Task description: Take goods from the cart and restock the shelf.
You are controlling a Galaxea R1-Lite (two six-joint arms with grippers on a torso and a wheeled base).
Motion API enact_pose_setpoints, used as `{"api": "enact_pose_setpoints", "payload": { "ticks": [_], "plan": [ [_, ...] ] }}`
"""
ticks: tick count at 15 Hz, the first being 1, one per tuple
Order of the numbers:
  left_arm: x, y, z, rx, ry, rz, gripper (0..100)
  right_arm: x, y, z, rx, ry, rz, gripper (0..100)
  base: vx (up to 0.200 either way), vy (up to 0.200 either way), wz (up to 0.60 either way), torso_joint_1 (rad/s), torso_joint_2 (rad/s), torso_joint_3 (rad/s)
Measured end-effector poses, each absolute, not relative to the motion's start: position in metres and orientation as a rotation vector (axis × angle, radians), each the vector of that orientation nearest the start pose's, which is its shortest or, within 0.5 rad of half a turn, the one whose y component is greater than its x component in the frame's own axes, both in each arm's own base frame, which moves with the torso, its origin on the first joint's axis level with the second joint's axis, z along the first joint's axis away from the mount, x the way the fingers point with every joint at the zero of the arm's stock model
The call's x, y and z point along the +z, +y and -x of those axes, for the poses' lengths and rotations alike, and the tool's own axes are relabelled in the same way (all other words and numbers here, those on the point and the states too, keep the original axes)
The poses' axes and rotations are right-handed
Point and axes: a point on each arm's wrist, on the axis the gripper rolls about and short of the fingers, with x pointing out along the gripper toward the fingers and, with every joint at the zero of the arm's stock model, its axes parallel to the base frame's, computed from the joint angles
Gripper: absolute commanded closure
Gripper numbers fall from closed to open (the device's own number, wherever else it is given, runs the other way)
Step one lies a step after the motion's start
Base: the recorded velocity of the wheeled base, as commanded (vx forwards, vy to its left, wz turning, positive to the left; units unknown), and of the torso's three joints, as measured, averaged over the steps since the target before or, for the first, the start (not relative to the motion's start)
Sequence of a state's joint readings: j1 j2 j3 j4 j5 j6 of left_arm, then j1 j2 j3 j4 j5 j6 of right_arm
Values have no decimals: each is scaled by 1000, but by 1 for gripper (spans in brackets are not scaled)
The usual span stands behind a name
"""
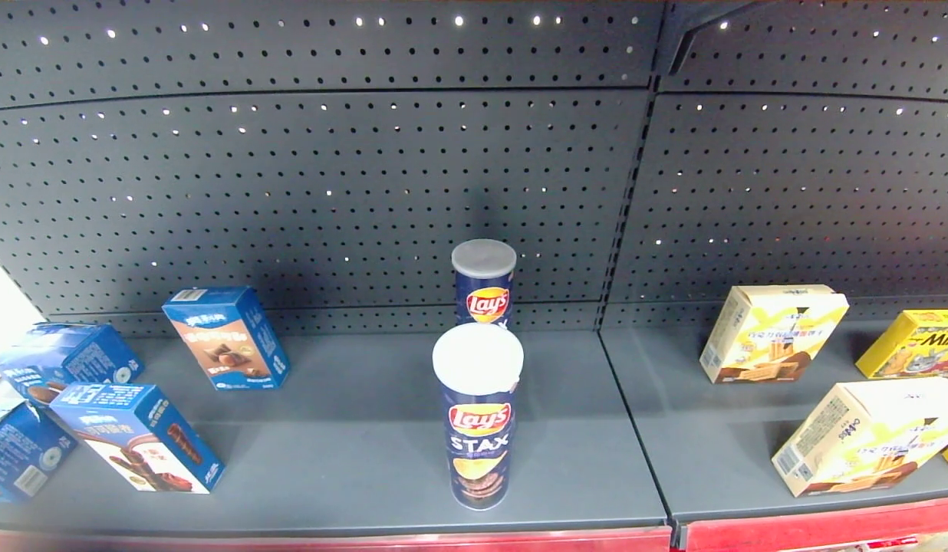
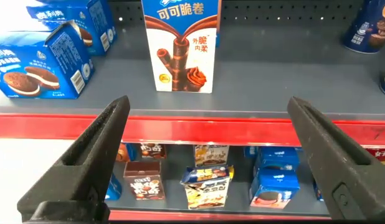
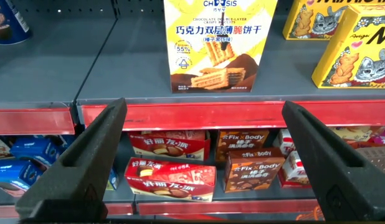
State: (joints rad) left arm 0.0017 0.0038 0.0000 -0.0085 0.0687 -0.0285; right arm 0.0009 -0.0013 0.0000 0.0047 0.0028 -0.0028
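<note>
1. Along the middle of the grey shelf (image 1: 351, 429), two chip cans stand upright in single file. The front can (image 1: 478, 418) is near the lip and the rear can (image 1: 484, 284) is close to the pegboard back (image 1: 328, 176), probably so that labels face out and the row fills in depth.
2. Blue boxes (image 1: 227, 337) sit angled at the left and yellow boxes (image 1: 773, 331) in the right bay, which keeps each product in its own zone.
3. The left end effector (image 2: 208, 102) is released, fingers spread wide and carrying nothing. It is held low before the red edge strip (image 2: 199, 127), facing an upright wafer-roll box (image 2: 180, 46).
4. The right end effector (image 3: 205, 104) is likewise released and empty, in front of a yellow biscuit box (image 3: 218, 43).
5. With both empty, the next item seemingly awaits fetching. Whether the two cans touch is hard to tell.
</note>
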Motion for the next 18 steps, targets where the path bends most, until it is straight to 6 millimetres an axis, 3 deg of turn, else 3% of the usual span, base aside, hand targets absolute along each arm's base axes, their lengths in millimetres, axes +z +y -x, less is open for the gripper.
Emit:
{"api": "enact_pose_setpoints", "payload": {
  "ticks": [13, 16, 18],
  "plan": [
    [76, 1, 23, 67, -4, 25, 0, 75, 0, 23, 4, 6, 4, 0, 0, 0, 0, 0, 0, 0],
    [76, 1, 23, 64, 0, 23, 0, 75, 0, 23, 7, 4, 3, 0, 0, 200, 0, 2, 2, 2],
    [76, 1, 23, 64, -1, 24, 0, 75, 0, 23, 7, 5, 3, 0, 0, 0, 0, 0, 0, 0]
  ]
}}
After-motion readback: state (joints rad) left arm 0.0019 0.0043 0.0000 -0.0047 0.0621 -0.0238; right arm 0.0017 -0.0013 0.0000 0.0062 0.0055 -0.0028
